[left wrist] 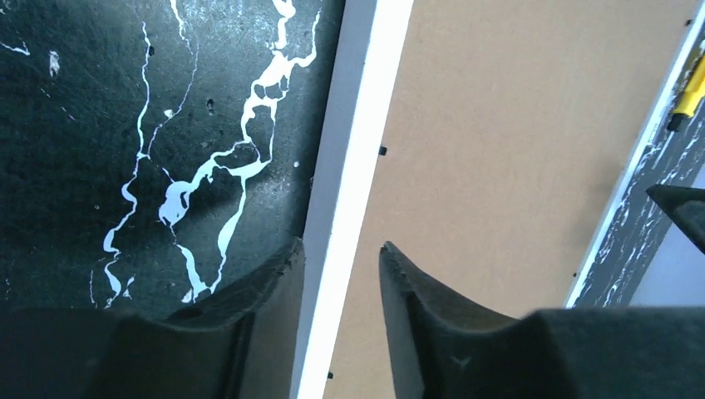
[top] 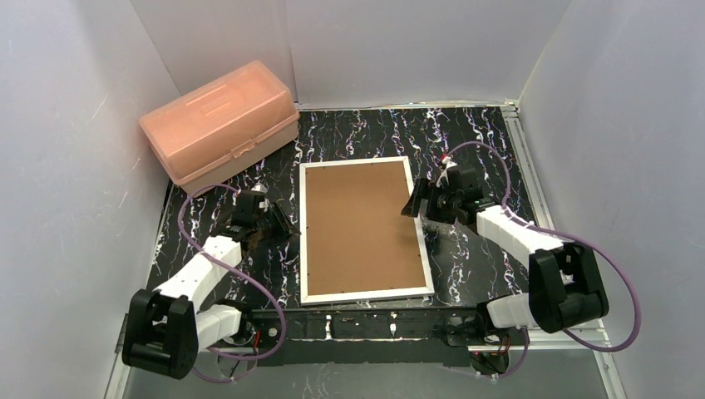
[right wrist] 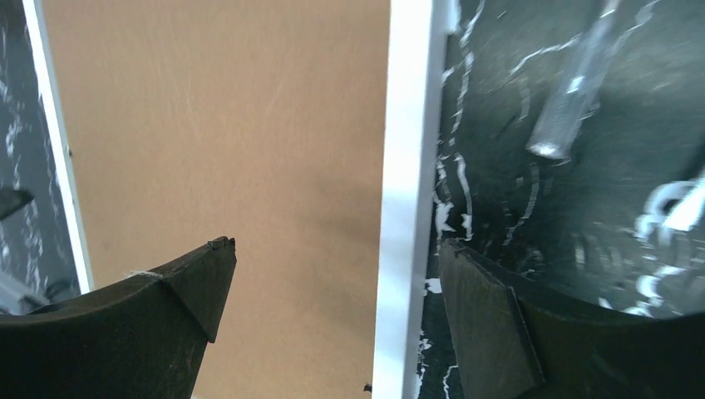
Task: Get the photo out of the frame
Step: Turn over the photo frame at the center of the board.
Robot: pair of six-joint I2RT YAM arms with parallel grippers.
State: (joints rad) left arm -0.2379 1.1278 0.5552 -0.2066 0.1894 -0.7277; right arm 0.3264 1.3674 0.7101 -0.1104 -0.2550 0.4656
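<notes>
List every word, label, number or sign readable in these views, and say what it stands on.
No readable text anywhere.
Frame, brown back up: blank, no label or print.
Pink box: a moulded panel on the lid, no letters legible.
Table: white marbling only, no writing.

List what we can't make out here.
Photo: unseen in every view; the frame lies face down, fibreboard back up.
Pink box contents: top view, lid shut.
Yellow object: left wrist view, cut by right edge.
Pale streak: right wrist view, blurred.

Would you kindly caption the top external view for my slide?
Frame back-up on table, left tool and right tool flanking it.
</notes>
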